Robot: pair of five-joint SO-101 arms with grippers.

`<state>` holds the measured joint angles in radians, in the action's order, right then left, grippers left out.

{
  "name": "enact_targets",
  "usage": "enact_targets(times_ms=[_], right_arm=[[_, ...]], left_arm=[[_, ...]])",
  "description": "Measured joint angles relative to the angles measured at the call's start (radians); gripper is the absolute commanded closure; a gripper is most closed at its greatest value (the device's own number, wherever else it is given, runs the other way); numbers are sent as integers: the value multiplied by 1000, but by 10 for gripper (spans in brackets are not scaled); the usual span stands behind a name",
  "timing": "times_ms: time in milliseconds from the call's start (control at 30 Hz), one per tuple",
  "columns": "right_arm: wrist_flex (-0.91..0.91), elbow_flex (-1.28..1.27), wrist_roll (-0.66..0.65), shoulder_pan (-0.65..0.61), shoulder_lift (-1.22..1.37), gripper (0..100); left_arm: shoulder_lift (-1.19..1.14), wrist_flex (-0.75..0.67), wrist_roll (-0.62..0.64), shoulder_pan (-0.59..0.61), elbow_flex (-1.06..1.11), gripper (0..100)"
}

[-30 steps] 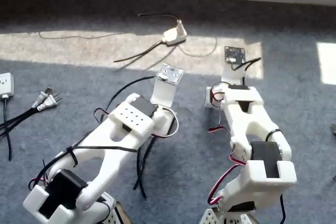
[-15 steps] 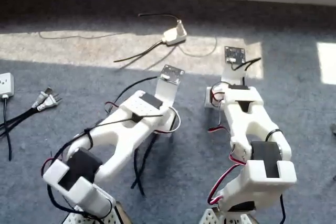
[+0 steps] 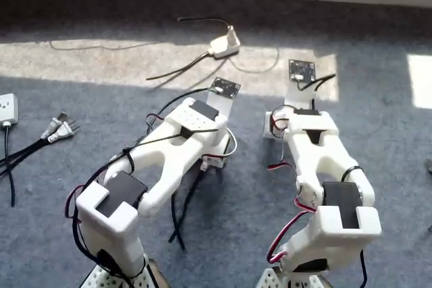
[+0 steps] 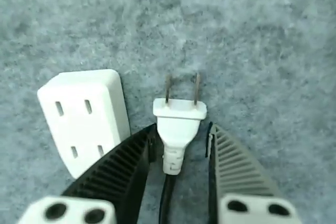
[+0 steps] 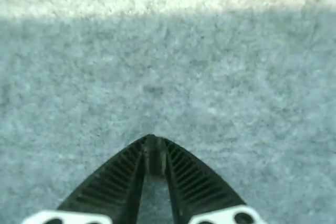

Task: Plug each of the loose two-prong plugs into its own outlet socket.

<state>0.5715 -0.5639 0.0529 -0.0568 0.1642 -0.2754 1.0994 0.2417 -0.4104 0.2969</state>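
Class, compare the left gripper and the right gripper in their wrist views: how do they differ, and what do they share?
The left gripper stands open; the right gripper is shut, tips meeting. The left gripper straddles a white two-prong plug, with an outlet block beside it; the right gripper holds nothing, over carpet. Both have black ridged fingers.

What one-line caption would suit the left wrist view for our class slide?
Left gripper open astride a white two-prong plug, beside a white outlet block on grey carpet.
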Motion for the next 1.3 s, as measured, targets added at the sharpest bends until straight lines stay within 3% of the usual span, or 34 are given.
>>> enact_targets(times_ms=[333,867,1300], right_arm=[[0,0,0,0,0,989],[0,0,0,0,0,989],[0,0,0,0,0,989]], left_arm=[[-2,-34,0,38,-12,840],[9,-51,-52,196,-38,840],[26,-52,-58,224,-38,840]])
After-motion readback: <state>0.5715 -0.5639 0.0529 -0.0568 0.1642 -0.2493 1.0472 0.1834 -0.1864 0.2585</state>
